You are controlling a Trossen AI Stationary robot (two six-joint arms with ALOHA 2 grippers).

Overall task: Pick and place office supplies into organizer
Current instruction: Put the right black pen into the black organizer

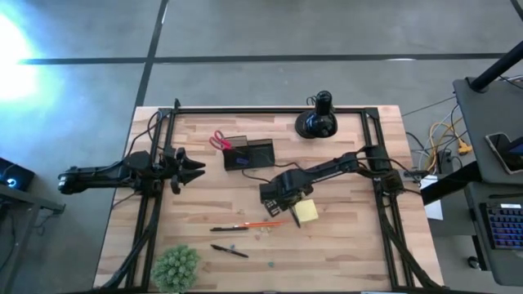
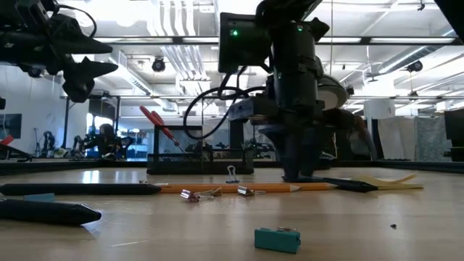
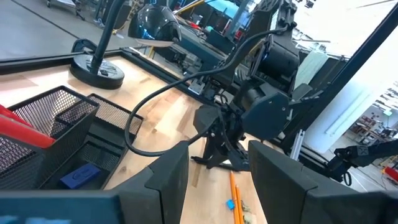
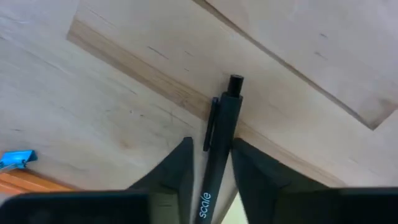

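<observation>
My right gripper [image 1: 291, 211] points down at the table's middle, closing on a black pen [image 4: 219, 134] that lies beside the square yellow sticky-note pad [image 1: 306, 211]. The dark organizer [image 1: 249, 153] stands toward the far edge, with red-handled scissors [image 1: 219, 140] sticking out of its left end and a blue item [image 3: 78, 177] inside. Two orange pencils [image 1: 263, 223] and two more black pens [image 1: 229, 229] [image 1: 230, 251] lie flat nearer the front. A tiny blue piece [image 2: 278, 239] rests close to the near edge. My left gripper [image 3: 214, 180] hangs open above the table's left side. My right gripper is closing on the black pen's barrel [image 4: 214, 177] with its two fingers, just behind the clip. The fingers [image 4: 180, 171] come from above, pointing down, one on each side of the pen. The pen lies flat on the table [image 2: 341, 183], its button end [image 4: 236, 82] sticking out past the fingers.
A black round-based knobbed object [image 1: 317, 121] stands at the far edge, right of the organizer. A green fuzzy plant ball [image 1: 176, 266] sits at the near left corner. Small binder clips [image 2: 190, 195] lie beside the pencils. Black frame rails run along the table's left and right sides.
</observation>
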